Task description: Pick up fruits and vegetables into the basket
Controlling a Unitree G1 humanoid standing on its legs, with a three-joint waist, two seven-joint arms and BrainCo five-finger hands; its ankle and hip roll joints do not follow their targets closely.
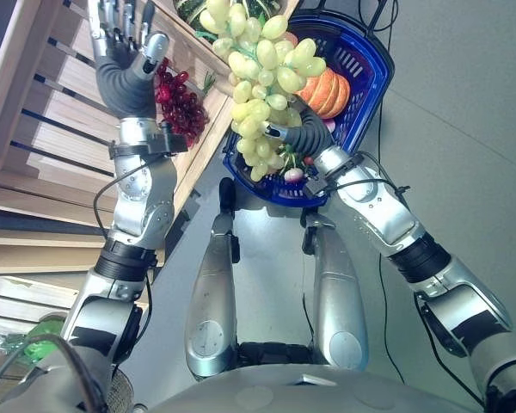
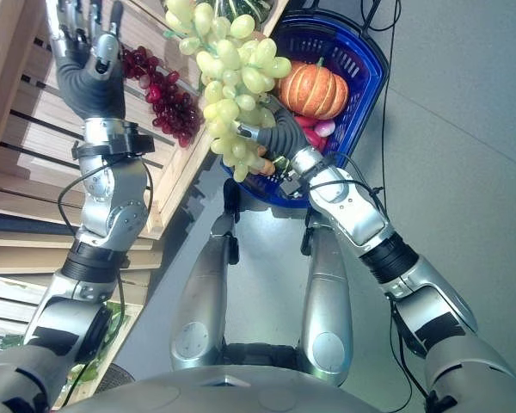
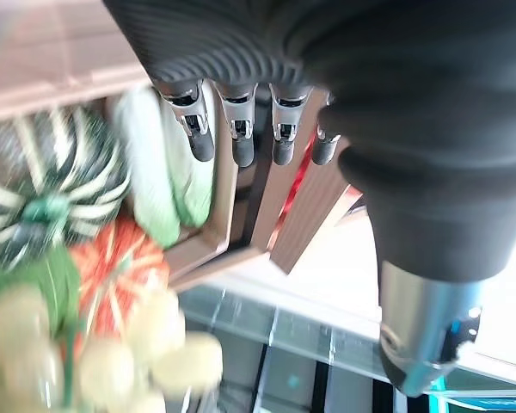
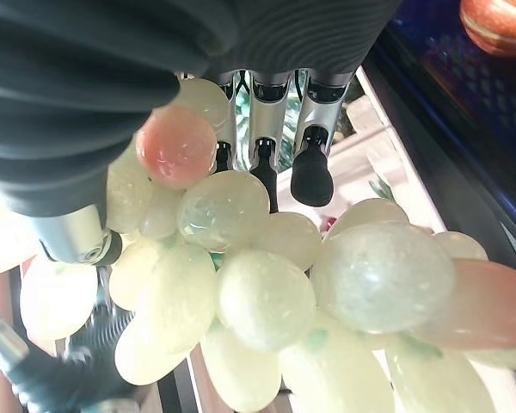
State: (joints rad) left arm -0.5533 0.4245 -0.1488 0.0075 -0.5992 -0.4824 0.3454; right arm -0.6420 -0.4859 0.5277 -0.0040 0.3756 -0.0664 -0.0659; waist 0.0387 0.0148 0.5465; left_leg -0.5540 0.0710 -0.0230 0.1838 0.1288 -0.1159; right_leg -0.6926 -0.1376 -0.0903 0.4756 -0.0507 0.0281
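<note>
My right hand (image 1: 299,138) is shut on a big bunch of green grapes (image 1: 262,77), held up over the left rim of the blue basket (image 1: 374,73). In the right wrist view the pale grapes (image 4: 267,284) press against the palm, with the fingers (image 4: 311,168) behind them. In the basket lie an orange pumpkin (image 1: 328,93) and a small pink radish (image 1: 294,175). My left hand (image 1: 125,60) is raised over the wooden shelf with straight fingers (image 3: 241,138) and holds nothing.
A bunch of dark red grapes (image 1: 181,103) lies on the wooden shelf (image 1: 60,120) beside my left wrist. A green striped squash (image 3: 43,198) and a pale green vegetable (image 3: 163,172) sit in the crate further along. Grey floor (image 1: 464,129) lies to the right.
</note>
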